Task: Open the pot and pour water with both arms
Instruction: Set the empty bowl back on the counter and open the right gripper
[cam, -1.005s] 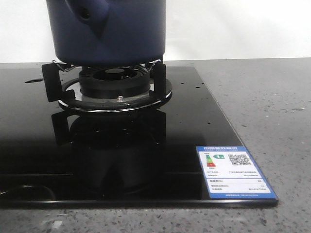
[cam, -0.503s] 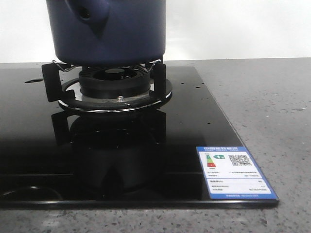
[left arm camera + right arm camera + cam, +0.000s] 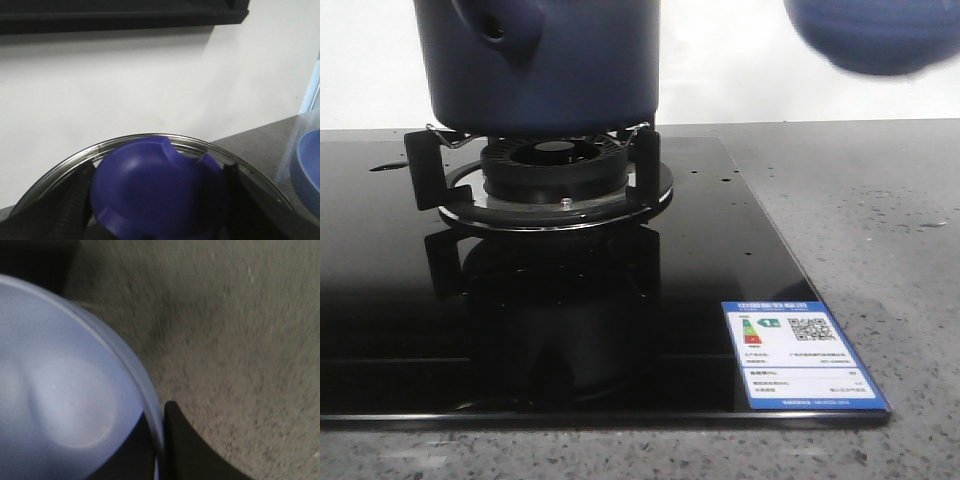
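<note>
1. The left gripper (image 3: 155, 220) has its dark fingers (image 3: 70, 205) closed on the round blue knob (image 3: 155, 192) of a glass, steel-rimmed lid (image 3: 125, 142).
2. The right gripper's (image 3: 160, 450) finger (image 3: 187, 445) presses the rim of a pale periwinkle-blue bowl (image 3: 65, 390), gripping it.
3. The large dark navy-blue round pot (image 3: 545, 65) sits on the black burner stand (image 3: 550, 175).

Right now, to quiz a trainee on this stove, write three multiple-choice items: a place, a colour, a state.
1. Where is the sticker? A front right corner of the stove top; B on a kettle; C on a cupboard.
2. The pot's colour? A red; B dark blue; C silver.
3. The left gripper? A empty; B holding a spoon; C shut on the lid knob.
Answers: A, it lies on the glass corner; B, navy sides; C, fingers flank the knob.
</note>
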